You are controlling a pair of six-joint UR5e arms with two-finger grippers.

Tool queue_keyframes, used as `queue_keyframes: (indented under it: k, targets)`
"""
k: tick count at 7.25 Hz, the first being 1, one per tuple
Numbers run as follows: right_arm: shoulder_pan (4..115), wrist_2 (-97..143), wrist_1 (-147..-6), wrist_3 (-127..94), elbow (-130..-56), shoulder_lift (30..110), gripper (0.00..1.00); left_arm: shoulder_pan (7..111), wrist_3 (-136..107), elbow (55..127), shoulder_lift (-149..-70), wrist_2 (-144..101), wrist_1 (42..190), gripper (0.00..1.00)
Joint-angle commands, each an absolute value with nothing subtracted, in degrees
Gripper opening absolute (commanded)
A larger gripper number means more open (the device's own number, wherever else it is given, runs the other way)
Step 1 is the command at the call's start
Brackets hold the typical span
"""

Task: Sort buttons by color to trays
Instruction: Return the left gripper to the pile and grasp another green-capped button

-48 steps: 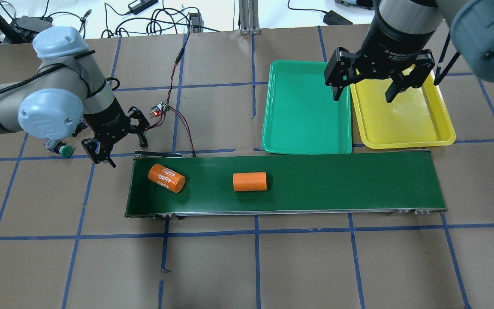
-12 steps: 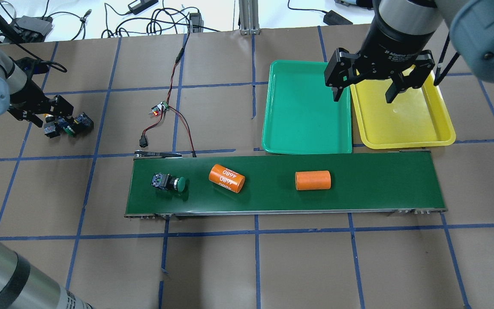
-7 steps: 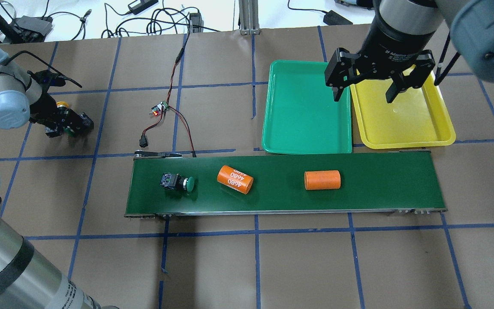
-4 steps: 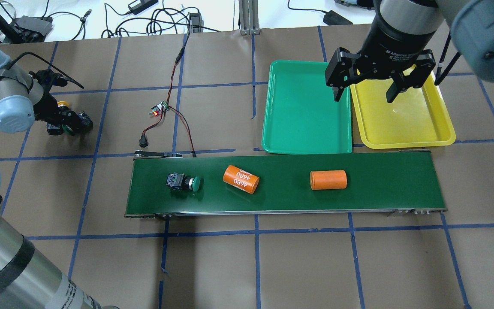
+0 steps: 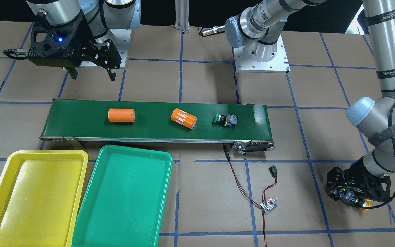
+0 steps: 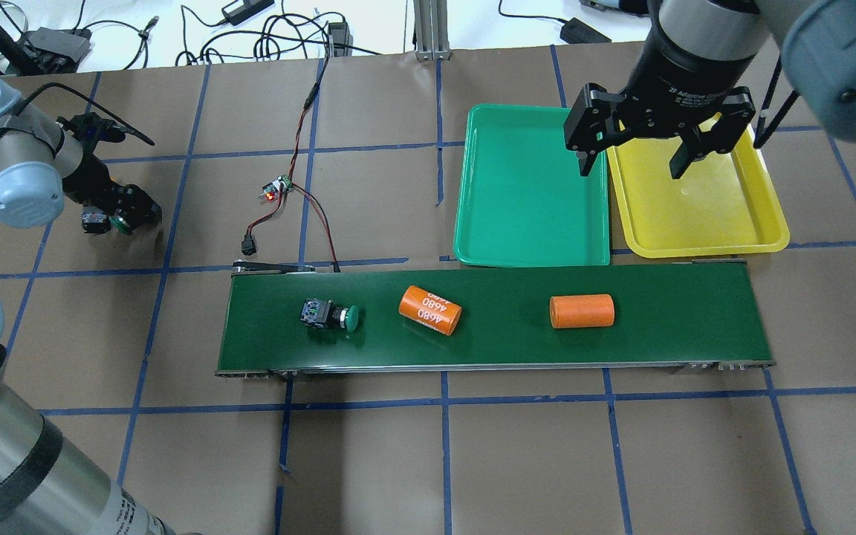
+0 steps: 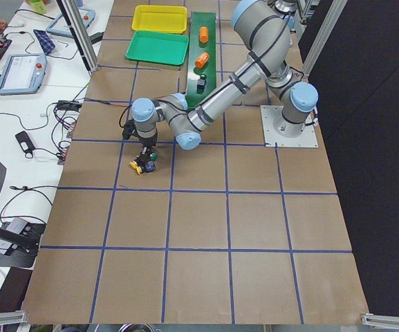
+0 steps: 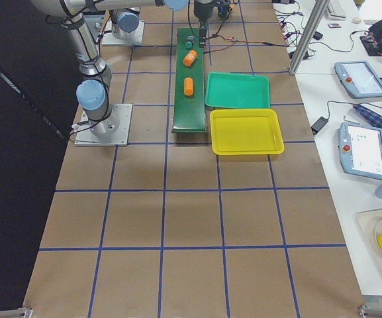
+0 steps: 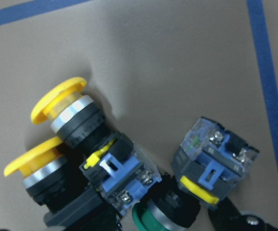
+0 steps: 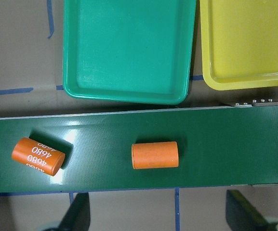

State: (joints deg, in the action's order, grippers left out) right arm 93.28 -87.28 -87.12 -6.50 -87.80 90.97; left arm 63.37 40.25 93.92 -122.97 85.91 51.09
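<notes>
A brown paper-covered bench [image 6: 398, 461] marked with a blue tape grid carries a long dark-green conveyor belt [image 6: 666, 334] across its middle. Alongside the belt's right half, a green tray [image 6: 524, 193] and a yellow tray [image 6: 703, 215] lie side by side, their rims touching.

The right claw [image 6: 628, 169] hangs above the belt's right half, jaws wide apart and holding nothing, just where it was in every earlier picture. The left claw [image 6: 117, 217] is low over the far left of the bench, well apart from the belt. It had been at the belt's left end 6.6 seconds ago.

Everything on the belt has shifted right since 0.6 seconds ago. A plain orange cylinder [image 6: 582, 311] is nearest the trays. An orange cylinder printed "4680" [image 6: 429, 310] is mid-belt. A green-capped button [image 6: 331, 316] lies on its side near the left end; it was not on the belt 6.6 seconds ago.

In the left wrist view, three buttons lie bunched and touching under the left claw: two yellow-capped buttons [image 9: 61, 108] and a second green-capped button [image 9: 165, 216]. Dark shapes at that view's bottom edge flank its green cap. Whether the left claw is pressing on that button cannot be told.
</notes>
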Motion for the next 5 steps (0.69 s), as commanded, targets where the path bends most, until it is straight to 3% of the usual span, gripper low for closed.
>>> queue_keyframes:
  k: [1, 5]
  targets:
    - [93.3, -87.3, -87.2, -6.5, -87.8, 91.0, 1.0, 65.3, 36.6, 96.2, -120.3, 85.3, 51.2, 0.86]
    - [93.3, -87.3, -87.2, -6.5, -87.8, 91.0, 1.0, 65.1, 38.0, 92.7, -122.5, 85.3, 49.8, 0.88]
